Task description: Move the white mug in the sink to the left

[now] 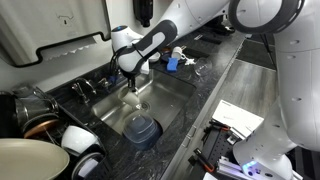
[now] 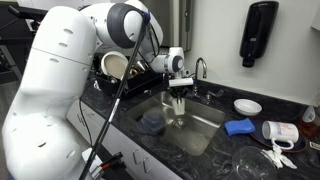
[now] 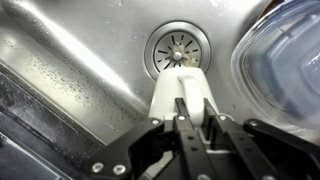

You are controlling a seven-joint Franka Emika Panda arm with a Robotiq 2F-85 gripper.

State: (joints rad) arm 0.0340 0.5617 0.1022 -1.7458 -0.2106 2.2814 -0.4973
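The white mug [image 3: 178, 82] is held in my gripper [image 3: 196, 110], whose fingers are shut on its handle. It hangs just above the drain [image 3: 178, 47] of the steel sink [image 3: 80, 70]. In both exterior views the gripper [image 1: 134, 82] [image 2: 178, 92] points straight down into the sink [image 1: 168, 95] [image 2: 208, 128] with the mug [image 1: 137, 95] [image 2: 179, 104] below it, lifted a little off the basin floor. The mug's handle shows in the wrist view.
A blue-grey square container [image 1: 142, 129] [image 2: 152, 121] [image 3: 285, 55] sits in the sink beside the mug. The chrome faucet [image 2: 198, 68] stands behind the basin. Stacked pots and bowls [image 1: 50, 135] crowd one end of the counter; a white bowl [image 2: 247, 106] and a blue item [image 2: 240, 127] lie at the other end.
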